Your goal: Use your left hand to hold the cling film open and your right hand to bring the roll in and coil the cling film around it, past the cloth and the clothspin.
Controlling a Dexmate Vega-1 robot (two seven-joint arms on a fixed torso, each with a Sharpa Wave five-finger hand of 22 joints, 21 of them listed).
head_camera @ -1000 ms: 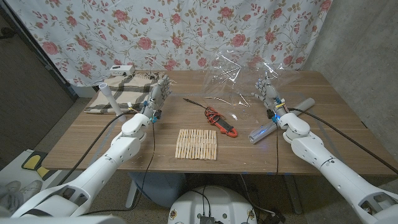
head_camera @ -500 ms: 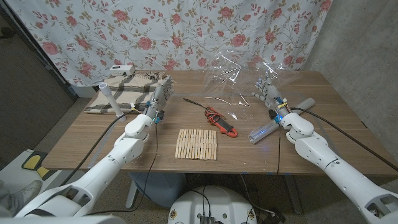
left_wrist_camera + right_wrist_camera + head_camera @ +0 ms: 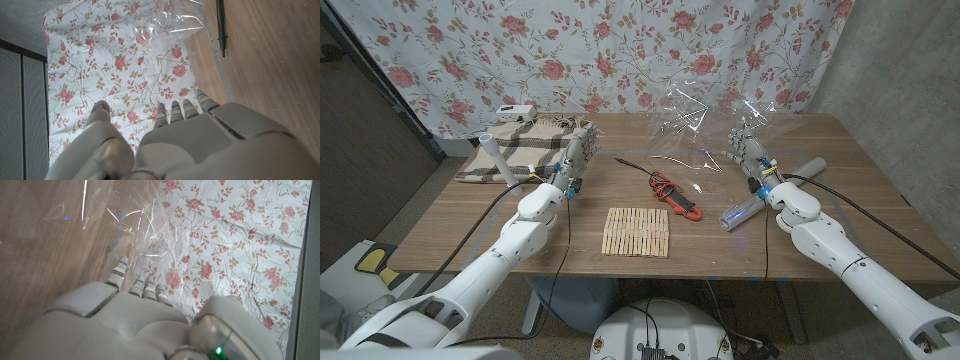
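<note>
crumpled clear cling film [image 3: 705,125] standing up at table's far side; clear roll [image 3: 741,210] lying near right edge

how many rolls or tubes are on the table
2. A white tube stands tilted at the left by the plaid cloth. The roll lies at the right beside the right hand, partly behind the arm. Others may hide behind the cling film.

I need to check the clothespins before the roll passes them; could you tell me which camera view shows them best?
The head view: the row of wooden clothespins lies whole at the table's front middle. The two wrist views look past the hands at cling film and curtain instead.
</note>
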